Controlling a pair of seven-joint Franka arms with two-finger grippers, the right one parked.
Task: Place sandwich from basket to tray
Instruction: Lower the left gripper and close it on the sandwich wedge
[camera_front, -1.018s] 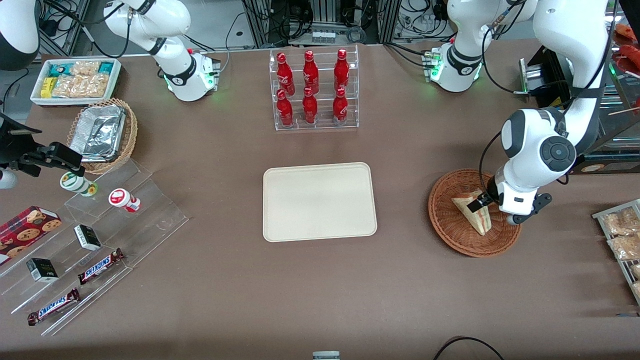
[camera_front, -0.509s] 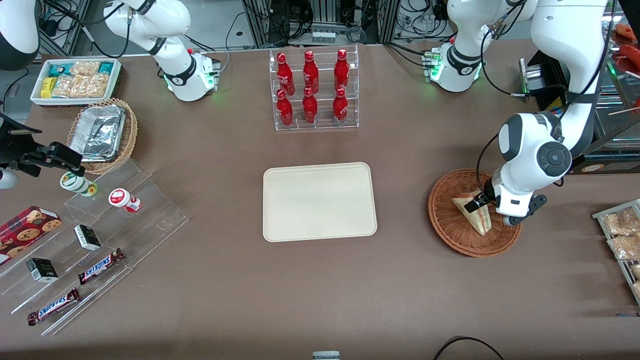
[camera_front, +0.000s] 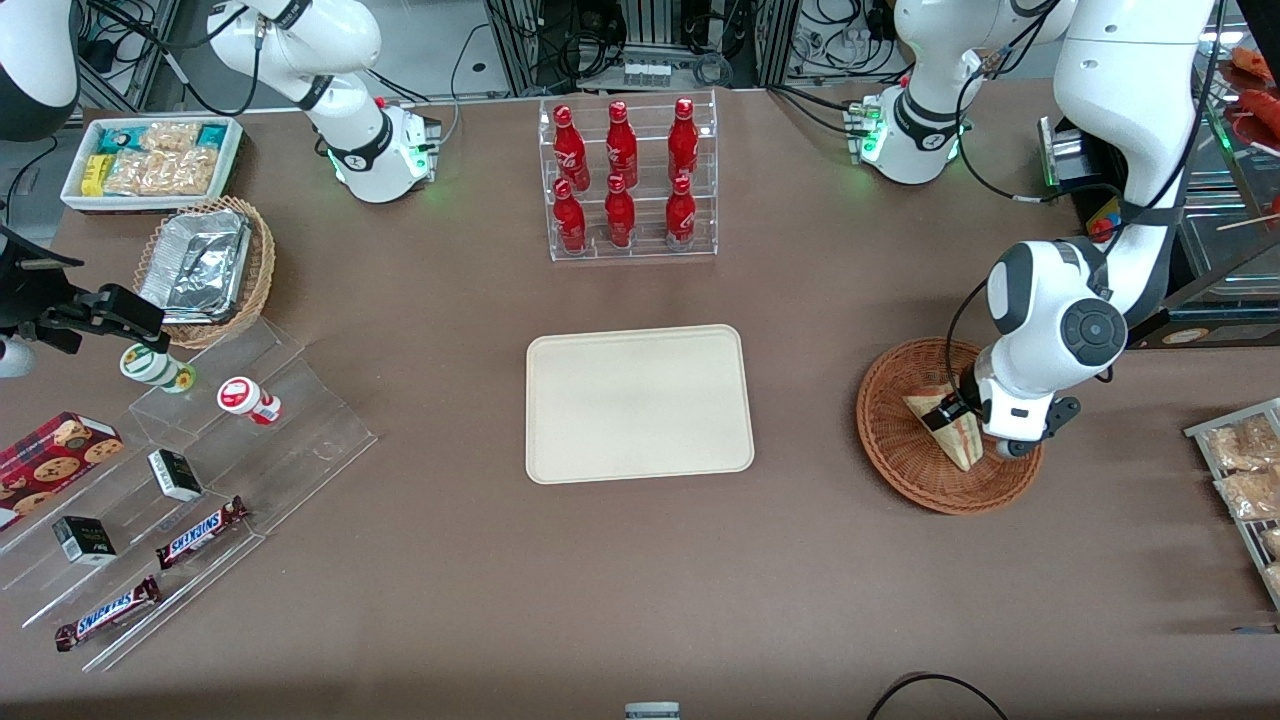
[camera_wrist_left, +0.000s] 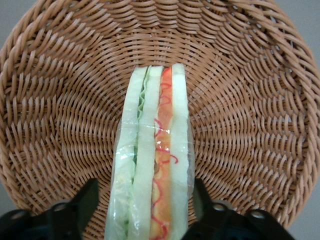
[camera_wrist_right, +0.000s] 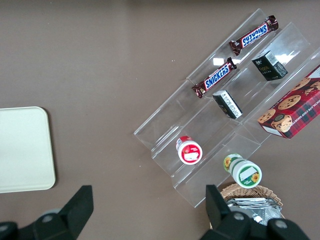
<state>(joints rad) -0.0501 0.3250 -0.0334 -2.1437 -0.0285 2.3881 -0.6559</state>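
The sandwich (camera_wrist_left: 152, 160) is lying in the basket (camera_wrist_left: 60, 100); the tool (camera_wrist_left: 145, 205) is straddling it, fingers apart, not yet gripping. The tray (camera_front: 640, 403) is waiting bare; lifting and placing remain.

Clearance around the claw, basket and tray.
The claw (camera_front: 950, 412) is just above the basket's rim, one finger (camera_wrist_left: 85, 202) on each side of the sandwich (camera_wrist_left: 152, 165) with a slim gap at each; the wicker rim runs all round below. Bare desk (camera_front: 805, 400) lies between basket and tray (camera_front: 640, 403), and the tray surface carries nothing. The bottle rack (camera_front: 628, 180) stands farther from the front camera than the tray, well apart from it.
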